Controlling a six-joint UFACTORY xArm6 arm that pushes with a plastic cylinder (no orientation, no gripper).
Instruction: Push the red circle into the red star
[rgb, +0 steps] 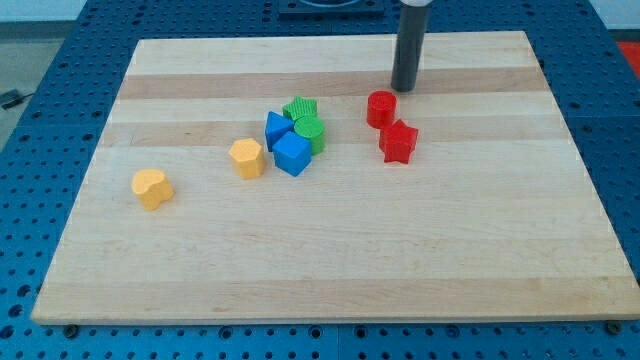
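Observation:
The red circle (381, 109) sits on the wooden board right of centre, toward the view's top. The red star (398, 142) lies just below and slightly right of it; the two look almost touching. My tip (403, 88) stands on the board just above and to the right of the red circle, close to it, with a small gap.
A cluster left of the red blocks holds a green star (299, 108), a green circle (311, 130), a blue triangle-like block (276, 128) and a blue cube (293, 154). A yellow hexagon (246, 158) and a yellow heart (152, 188) lie further left.

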